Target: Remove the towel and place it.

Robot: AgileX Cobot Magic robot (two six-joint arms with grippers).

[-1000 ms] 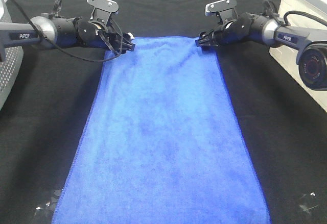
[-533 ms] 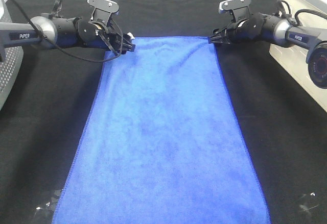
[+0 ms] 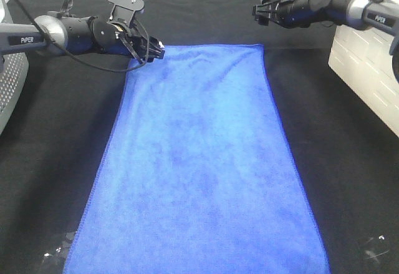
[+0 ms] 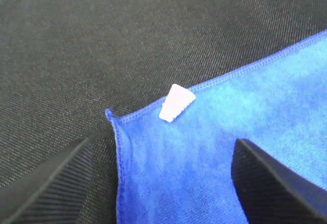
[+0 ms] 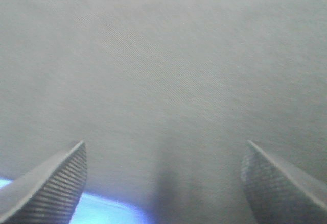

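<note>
The royal-blue towel (image 3: 199,161) lies flat on the black table cloth (image 3: 355,161), running from the far middle to the near edge. Its white tag (image 4: 176,102) sits at the far left corner. My left gripper (image 3: 156,52) is open just over that corner; in the left wrist view (image 4: 163,183) its fingers straddle the corner without holding it. My right gripper (image 3: 260,10) is open and empty, raised above the cloth behind the towel's far right corner. In the right wrist view (image 5: 163,183) only a blue sliver of towel (image 5: 102,211) shows.
A white box (image 3: 368,68) stands at the right edge. A grey mesh object (image 3: 9,93) stands at the left edge. Black cloth lies on both sides of the towel.
My right gripper has moved away from the towel's far right corner and has risen up and back to the right. The corner now lies flat. My left gripper has stayed at the far left corner.
</note>
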